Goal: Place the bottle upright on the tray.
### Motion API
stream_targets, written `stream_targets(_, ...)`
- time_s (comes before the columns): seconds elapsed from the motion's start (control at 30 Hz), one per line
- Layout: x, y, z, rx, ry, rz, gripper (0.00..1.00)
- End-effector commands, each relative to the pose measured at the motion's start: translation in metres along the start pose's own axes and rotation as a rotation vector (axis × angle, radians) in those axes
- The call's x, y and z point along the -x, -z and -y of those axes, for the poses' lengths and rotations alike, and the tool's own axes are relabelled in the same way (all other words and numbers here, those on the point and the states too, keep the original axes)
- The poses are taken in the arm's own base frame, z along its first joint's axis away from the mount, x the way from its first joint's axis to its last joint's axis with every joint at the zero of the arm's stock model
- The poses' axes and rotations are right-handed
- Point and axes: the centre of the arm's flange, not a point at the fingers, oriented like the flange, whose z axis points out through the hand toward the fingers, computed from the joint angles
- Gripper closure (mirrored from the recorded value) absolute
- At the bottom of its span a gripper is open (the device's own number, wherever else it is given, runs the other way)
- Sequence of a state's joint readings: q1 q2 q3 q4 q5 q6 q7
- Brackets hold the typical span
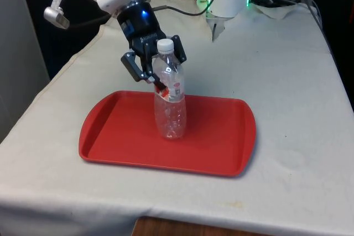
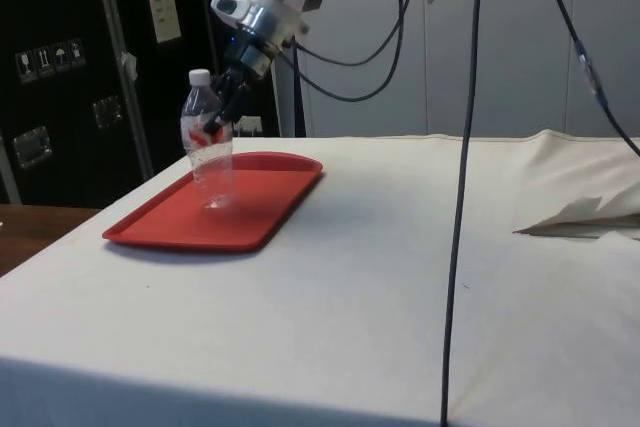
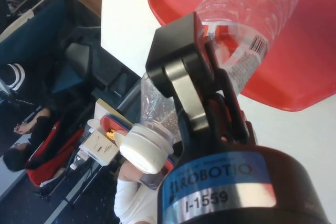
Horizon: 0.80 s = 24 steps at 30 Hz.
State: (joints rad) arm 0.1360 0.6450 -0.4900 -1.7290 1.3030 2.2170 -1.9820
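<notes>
Bottle [image 1: 170,95] stands upright with its base on the red tray [image 1: 221,153], white cap [image 1: 165,44] up, its labelled upper body clamped between the fingers [image 1: 156,74]. Placement looks essentially done; what remains, I judge, is spreading the fingers and backing away without tipping it.

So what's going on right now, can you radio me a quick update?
Gripper closed around the bottle at label height. Bottle upright, base on the red tray, white cap on. Nothing else on the tray in the way.
</notes>
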Motion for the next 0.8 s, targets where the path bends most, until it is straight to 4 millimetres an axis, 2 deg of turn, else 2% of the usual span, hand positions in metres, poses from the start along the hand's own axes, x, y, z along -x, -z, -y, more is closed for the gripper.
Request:
stream_targets(0.0, -0.0002, -0.0013, -0.002, 0.004, 0.002, -0.003, 0.66)
stream_targets(0.77, -0.0002, -0.0024, -0.0004, -0.007, 0.001, -0.005, 0.66)
